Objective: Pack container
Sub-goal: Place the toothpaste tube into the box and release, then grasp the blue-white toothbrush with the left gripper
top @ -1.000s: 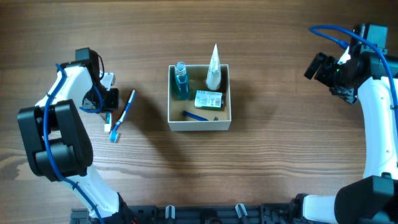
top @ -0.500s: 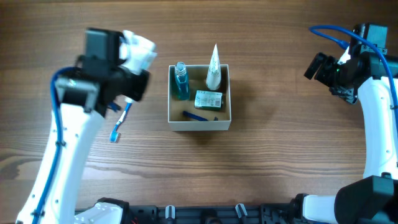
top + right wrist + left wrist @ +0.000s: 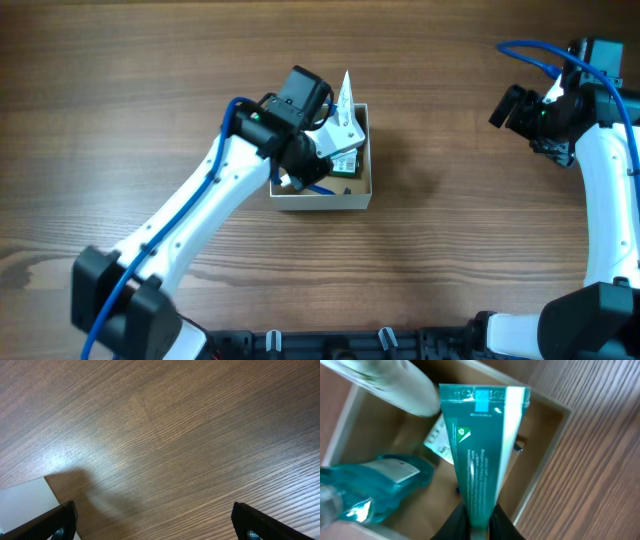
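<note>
1 teal squeeze tube with a white stripe down its side (image 3: 485,450) hangs in the left pincer (image 3: 479,524), whose 2 dark fingers are just starting to open at the tube's narrow end. It is poised over the square open-top box with thin white walls and a tan cardboard inside (image 3: 320,201), which sits at the centre of the wooden tabletop (image 3: 450,270) in the overhead view.

The step in hand looks like placing this tube: it is above the box, not yet lying in it. Inside are a blue translucent plastic bottle with a white label (image 3: 375,485) at 8 o'clock of the wrist view, a white conical tube (image 3: 390,380) at 11 o'clock, and a flat pale printed packet (image 3: 439,442) between them, partly hidden by the teal tube.

The next move, as I judge it, calls for letting the tube drop into the box from here as the fingers spread. The right pincer (image 3: 152,527) hovers at 2 o'clock of the tabletop, spread wide and holding nothing.

White print and a small leaf-like emblem run along the teal tube, and characters are stamped on its crimp, but all are too blurred to read. The bottle's label is equally unreadable.
</note>
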`<state>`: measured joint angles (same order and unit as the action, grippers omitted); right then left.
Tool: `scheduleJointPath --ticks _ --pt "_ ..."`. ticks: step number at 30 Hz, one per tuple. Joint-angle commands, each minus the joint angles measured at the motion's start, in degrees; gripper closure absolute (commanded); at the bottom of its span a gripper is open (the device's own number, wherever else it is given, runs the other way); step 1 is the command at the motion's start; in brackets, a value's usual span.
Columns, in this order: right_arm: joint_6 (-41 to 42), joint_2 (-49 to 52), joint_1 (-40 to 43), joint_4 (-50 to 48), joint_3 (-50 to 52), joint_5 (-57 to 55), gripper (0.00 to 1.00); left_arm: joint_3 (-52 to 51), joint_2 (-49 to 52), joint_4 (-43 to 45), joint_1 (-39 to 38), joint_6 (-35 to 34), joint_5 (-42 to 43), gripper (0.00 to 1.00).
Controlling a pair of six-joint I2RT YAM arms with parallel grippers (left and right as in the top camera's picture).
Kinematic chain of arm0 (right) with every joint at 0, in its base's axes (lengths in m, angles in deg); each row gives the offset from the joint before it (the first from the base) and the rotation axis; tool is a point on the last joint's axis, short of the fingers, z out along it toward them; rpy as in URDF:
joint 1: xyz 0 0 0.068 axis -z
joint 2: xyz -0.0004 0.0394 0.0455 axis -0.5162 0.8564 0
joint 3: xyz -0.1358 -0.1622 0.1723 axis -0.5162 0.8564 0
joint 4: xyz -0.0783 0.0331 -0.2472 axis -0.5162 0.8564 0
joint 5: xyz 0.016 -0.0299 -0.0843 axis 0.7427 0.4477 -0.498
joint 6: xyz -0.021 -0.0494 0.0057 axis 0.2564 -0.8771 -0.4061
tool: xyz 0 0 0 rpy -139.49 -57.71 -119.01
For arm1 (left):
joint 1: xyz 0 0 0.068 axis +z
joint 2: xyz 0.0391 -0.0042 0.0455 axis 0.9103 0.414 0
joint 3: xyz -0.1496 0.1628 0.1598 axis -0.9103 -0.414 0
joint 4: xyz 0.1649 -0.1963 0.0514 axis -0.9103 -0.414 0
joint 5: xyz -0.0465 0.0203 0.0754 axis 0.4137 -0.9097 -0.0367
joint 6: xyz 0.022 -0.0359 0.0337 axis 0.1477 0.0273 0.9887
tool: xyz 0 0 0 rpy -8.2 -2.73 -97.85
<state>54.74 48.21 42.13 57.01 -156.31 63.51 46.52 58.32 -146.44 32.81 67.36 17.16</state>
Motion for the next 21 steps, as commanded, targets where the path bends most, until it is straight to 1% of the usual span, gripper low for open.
scheduleJointPath --ticks 1,2,3,4,5,6,7,8,11,13,14,17,19,21 --pt "-0.61 0.33 -0.04 -0.15 0.13 0.31 0.0 0.22 2.8 1.07 -0.26 1.09 1.84 0.8" --pt "-0.63 0.33 -0.04 -0.13 0.13 0.31 0.0 0.22 2.8 1.49 -0.26 1.05 1.57 0.71" --pt "-0.68 0.33 -0.04 -0.11 0.13 0.31 0.0 0.24 2.64 1.7 -0.28 0.98 0.87 0.44" --pt "-0.81 0.33 -0.04 -0.11 0.13 0.31 0.0 0.24 2.19 1.7 -0.28 0.87 -0.59 0.43" --pt "-0.83 0.33 -0.04 -0.11 0.13 0.31 0.0 0.24 1.55 1.46 -0.28 0.74 -2.1 0.47" --pt "-0.85 0.33 -0.04 -0.11 0.13 0.31 0.0 0.24 0.63 1.2 -0.28 -0.26 -3.78 0.48" --pt "-0.83 0.33 -0.04 -0.11 0.13 0.31 0.0 0.24 -1.01 1.07 -0.26 -3.08 -6.6 0.48" --pt "-1.03 0.33 -0.04 -0.13 0.13 0.31 0.0 0.24 -3.54 0.48 0.02 -6.54 -10.23 0.46" --pt "-1.03 0.33 -0.04 -0.13 0.13 0.31 0.0 0.24 -9.49 -2.32 2.27 -12.24 -16.06 0.42" --pt "-1.03 0.33 -0.04 -0.2 0.13 0.33 0.0 0.22 -12.55 -5.51 7.52 -14.95 -17.66 0.39" --pt "-1.03 0.33 -0.04 -0.2 0.13 0.31 0.0 0.22 -12.96 -6.67 10.71 -17.05 -17.66 0.36" --pt "-1.01 0.33 -0.04 -0.17 0.13 0.33 0.0 -0.76 -12.24 -7.32 20.28 -23.93 -16.48 0.35" --pt "-1.01 0.33 -0.04 -0.17 0.13 0.33 0.0 -3.23 -10.49 -5.33 27.96 -27.58 -12.7 0.35" --pt "-1.01 0.33 -0.04 -0.2 0.13 0.33 0.0 -6.29 -7.96 -2.69 33.86 -28.37 -7.26 0.34"
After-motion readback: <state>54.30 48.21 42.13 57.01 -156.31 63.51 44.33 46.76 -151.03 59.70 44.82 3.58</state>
